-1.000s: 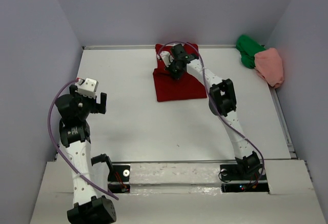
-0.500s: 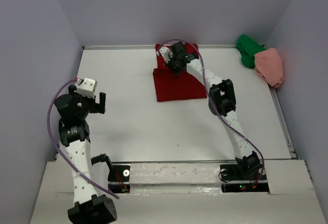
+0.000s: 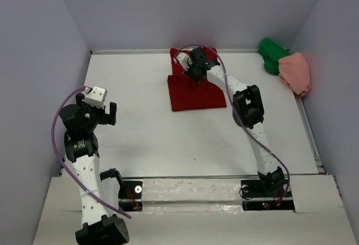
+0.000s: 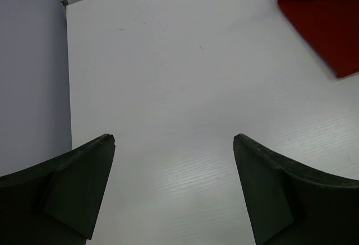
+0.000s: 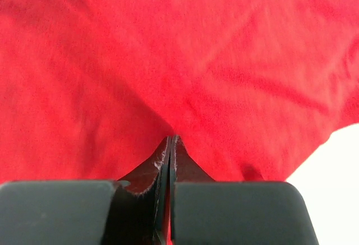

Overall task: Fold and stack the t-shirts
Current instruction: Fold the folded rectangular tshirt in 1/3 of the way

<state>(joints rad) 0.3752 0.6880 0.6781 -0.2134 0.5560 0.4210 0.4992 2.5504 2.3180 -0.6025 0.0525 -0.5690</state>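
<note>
- Right gripper (image 5: 170,142): jaws pressed together, apparently pinching the dark red t-shirt (image 5: 185,54) right at their tips
- Left gripper (image 4: 174,139): jaws spread over the table (image 4: 162,71), that shirt well ahead to their right

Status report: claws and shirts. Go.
Right claw shut on red shirt, near its middle. Left claw open, empty. Green shirt and pink shirt bunched, far right corner. Nothing in the way.

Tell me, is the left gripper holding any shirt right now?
No, the left gripper is open, with only the white table showing in its gap.
</note>
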